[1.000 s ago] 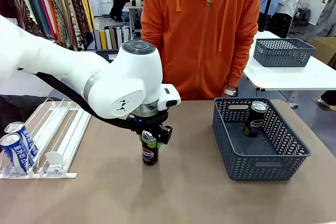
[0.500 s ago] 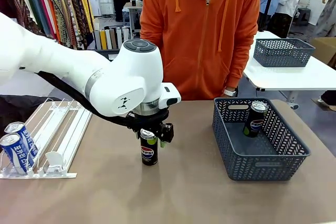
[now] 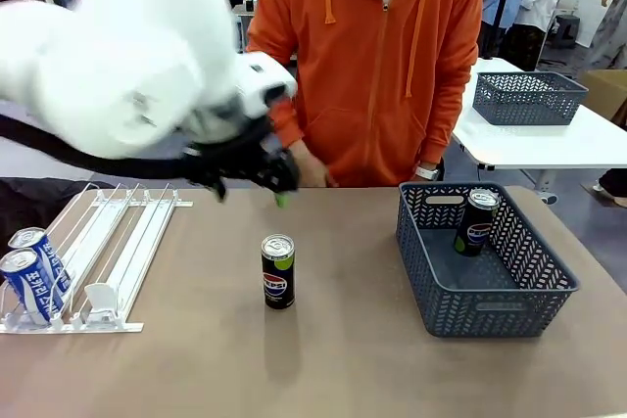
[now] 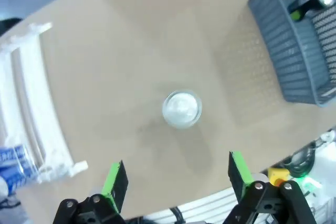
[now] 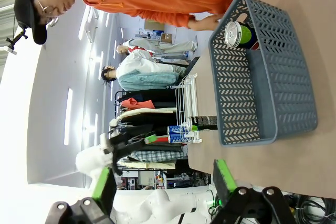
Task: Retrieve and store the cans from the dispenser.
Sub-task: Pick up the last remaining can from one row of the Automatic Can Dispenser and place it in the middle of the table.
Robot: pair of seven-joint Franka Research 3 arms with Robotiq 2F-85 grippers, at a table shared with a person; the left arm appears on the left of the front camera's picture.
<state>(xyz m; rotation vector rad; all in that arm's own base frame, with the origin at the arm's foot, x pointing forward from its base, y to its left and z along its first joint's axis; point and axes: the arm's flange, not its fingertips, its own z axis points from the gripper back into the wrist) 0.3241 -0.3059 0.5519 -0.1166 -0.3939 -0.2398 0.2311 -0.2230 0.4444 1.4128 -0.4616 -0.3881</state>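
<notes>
Hovering over upright Pepsi can [image 3: 278, 271]; left end effector [image 4: 177, 176] spread

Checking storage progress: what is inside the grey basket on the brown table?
One Pepsi can stands inside the basket, toward its far side. The near wall hides part of the floor.

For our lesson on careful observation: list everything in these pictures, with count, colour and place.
Pepsi cans: two, black; one upright mid-table, one in the near basket.
Pocari cans: two, blue-and-white; at the dispenser's near end.
Dispenser: one, white and clear; table's left.
Baskets: two, dark grey; one on the table's right, one on the white table behind.
Table: one, brown.
Person: one, orange hoodie; far side.
Left fingers: two, black with green pads; open, empty, above the mid-table can.
Right fingers: two, same colours; open, empty.
</notes>
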